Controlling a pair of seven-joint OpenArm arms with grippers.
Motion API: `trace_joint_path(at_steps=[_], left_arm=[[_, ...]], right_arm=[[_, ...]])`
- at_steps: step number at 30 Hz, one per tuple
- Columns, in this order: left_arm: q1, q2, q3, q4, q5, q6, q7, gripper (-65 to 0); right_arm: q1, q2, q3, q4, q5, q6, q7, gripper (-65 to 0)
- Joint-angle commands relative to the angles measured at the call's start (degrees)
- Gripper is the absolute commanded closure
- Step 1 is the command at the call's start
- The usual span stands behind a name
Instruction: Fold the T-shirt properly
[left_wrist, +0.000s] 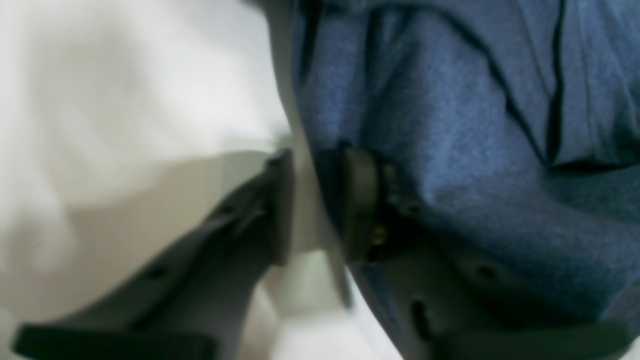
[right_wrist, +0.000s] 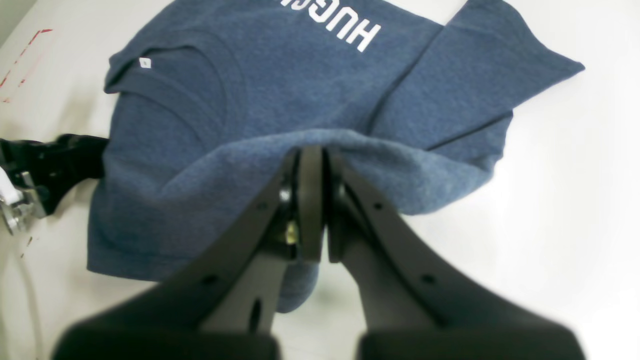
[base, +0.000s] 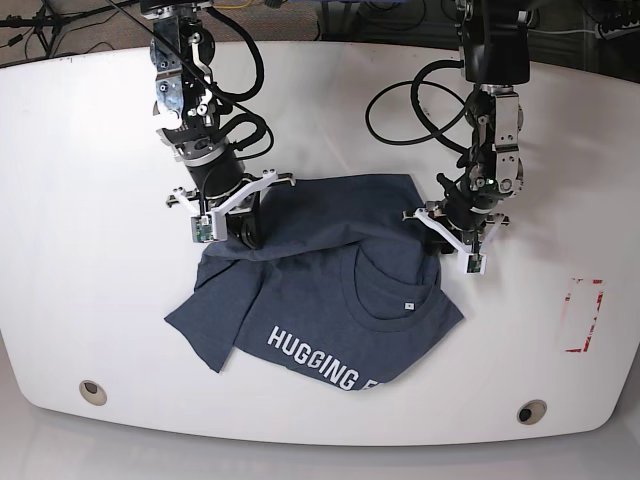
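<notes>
The T-shirt (base: 320, 300) lay crumpled mid-table, lettering toward the near edge, so your right gripper (right_wrist: 314, 200) was clamped on its raised fold while your left gripper (left_wrist: 315, 205) straddled the opposite edge — one finger under cloth, not visibly pinched yet — the left gripper much lower.

Navy T-shirt (base: 320, 300) on white table (base: 80, 200), 2 arms above

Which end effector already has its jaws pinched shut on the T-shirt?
The right end effector: its jaws are shut on a raised fold of the T-shirt. The left end effector shows a gap.
</notes>
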Motion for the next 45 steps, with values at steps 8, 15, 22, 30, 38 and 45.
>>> trace_joint_path(at_steps=[8, 15, 22, 30, 38, 45], left_arm=[[-2.6, -0.1, -0.1, -0.5, 0.0, 0.2, 0.7, -8.0], [-3.3, -0.2, 0.1, 1.7, 0.0, 0.0, 2.6, -3.0], [-1.6, -0.2, 0.4, 9.4, -0.6, 0.0, 5.2, -0.8], [2.0, -0.7, 0.4, 15.1, -0.9, -0.5, 5.2, -0.6], [7.0, -3.9, -0.3, 22.9, -1.1, -0.8, 5.3, -0.5], [8.7, -7.6, -2.6, 28.9, -1.6, -0.7, 5.7, -0.4]], right_arm=[[0.7, 0.1, 0.1, 1.2, 0.3, 0.1, 1.5, 0.0], [0.7, 0.1, -0.1, 1.1, 0.3, 0.2, 1.5, 0.0], [0.9, 0.3, 0.0, 1.3, 0.3, 0.2, 1.3, 0.0], [0.9, 0.5, 0.4, 1.8, 0.2, 0.2, 1.3, 0.0], [1.3, 1.0, 0.7, 2.4, 0.2, 0.2, 0.9, 0.0], [2.0, 1.0, -0.1, 2.0, 0.2, 0.1, 1.0, -0.2]])
